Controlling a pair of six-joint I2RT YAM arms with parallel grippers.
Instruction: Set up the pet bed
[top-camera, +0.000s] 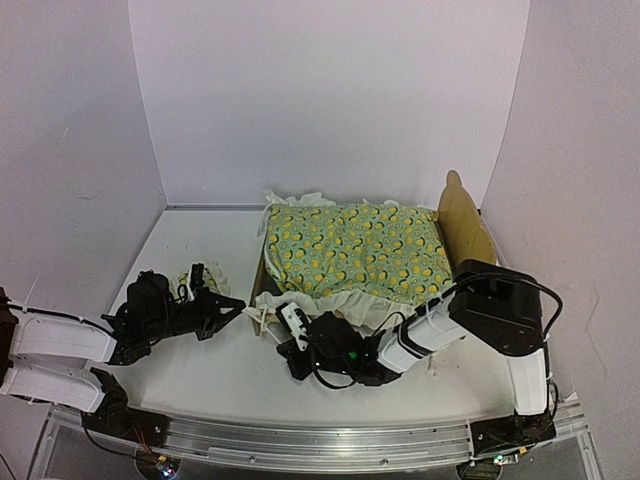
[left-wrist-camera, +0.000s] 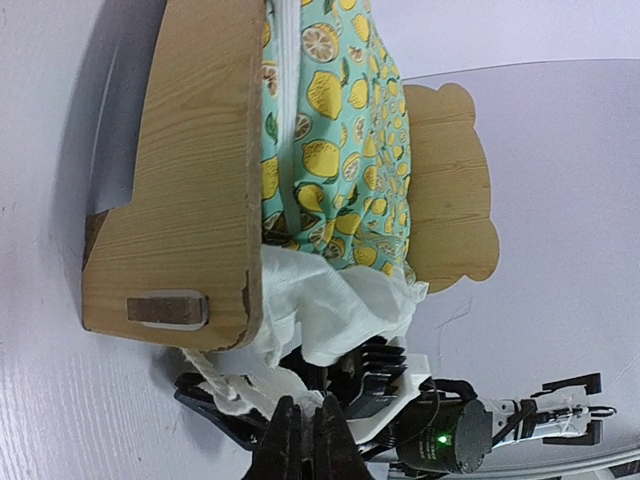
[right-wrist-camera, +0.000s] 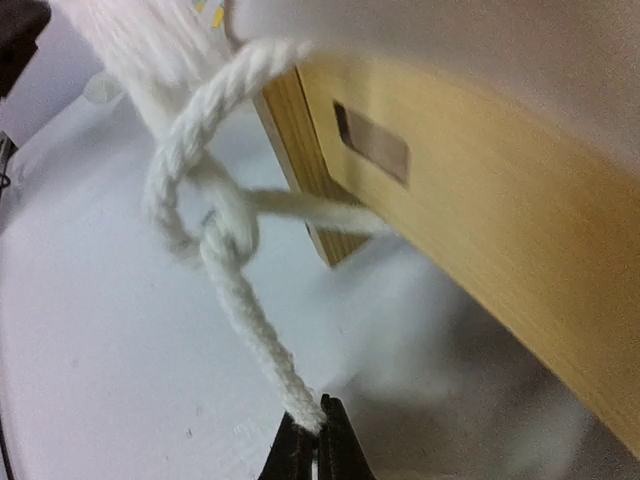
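Observation:
The pet bed (top-camera: 462, 222) stands at centre right with its bear-ear headboard on the right, and the lemon-print quilt (top-camera: 355, 250) lies on it. In the left wrist view its plywood footboard (left-wrist-camera: 190, 190) is close, and the quilt (left-wrist-camera: 330, 150) lies behind it. A white rope (right-wrist-camera: 240, 300), looped and knotted, hangs from the bed's wooden panel (right-wrist-camera: 480, 230). My right gripper (right-wrist-camera: 318, 430) is shut on the rope's end, at the bed's near left corner (top-camera: 285, 335). My left gripper (left-wrist-camera: 305, 425) is shut just short of the white ruffle (left-wrist-camera: 340, 300), with a strand of the white rope between its fingers, left of the footboard (top-camera: 235, 308).
A small ruffled pillow (top-camera: 203, 278) lies beside my left wrist. White walls close in the back and both sides. The metal rail (top-camera: 320, 445) runs along the near edge.

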